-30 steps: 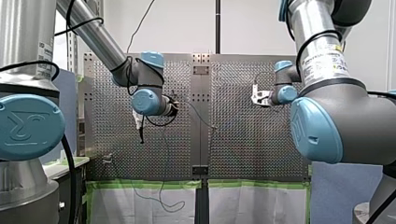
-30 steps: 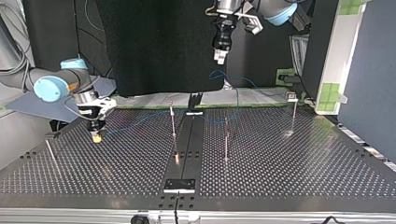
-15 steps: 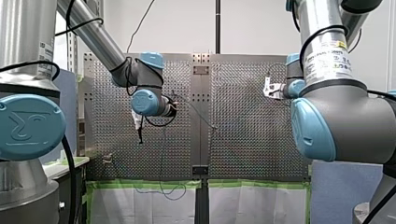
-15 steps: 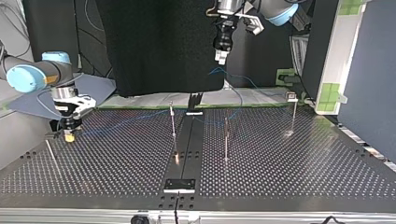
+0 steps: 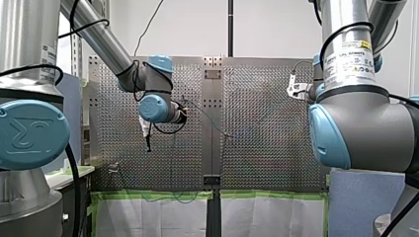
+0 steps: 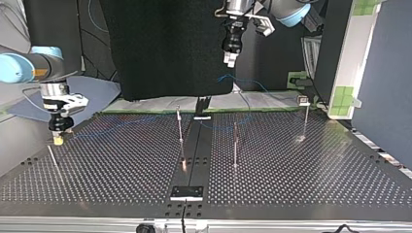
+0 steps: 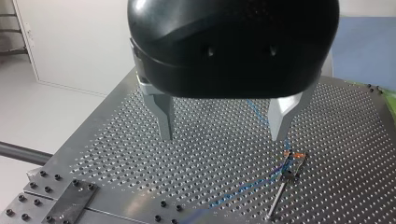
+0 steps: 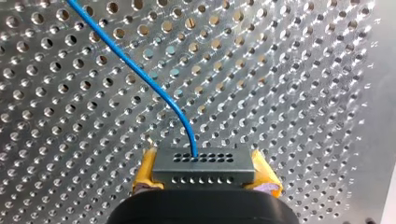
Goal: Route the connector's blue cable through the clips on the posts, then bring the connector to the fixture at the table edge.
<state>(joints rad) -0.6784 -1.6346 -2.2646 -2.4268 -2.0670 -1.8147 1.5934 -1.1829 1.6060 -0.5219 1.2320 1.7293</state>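
Top view: upright posts [image 6: 180, 128] on table [image 6: 301, 174]

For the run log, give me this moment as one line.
right hand: shut on connector | blue cable: plugged into connector | left hand: open, empty

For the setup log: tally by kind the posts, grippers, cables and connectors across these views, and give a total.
Posts: 4
Grippers: 2
Blue cable: 1
Connector: 1
Total: 8
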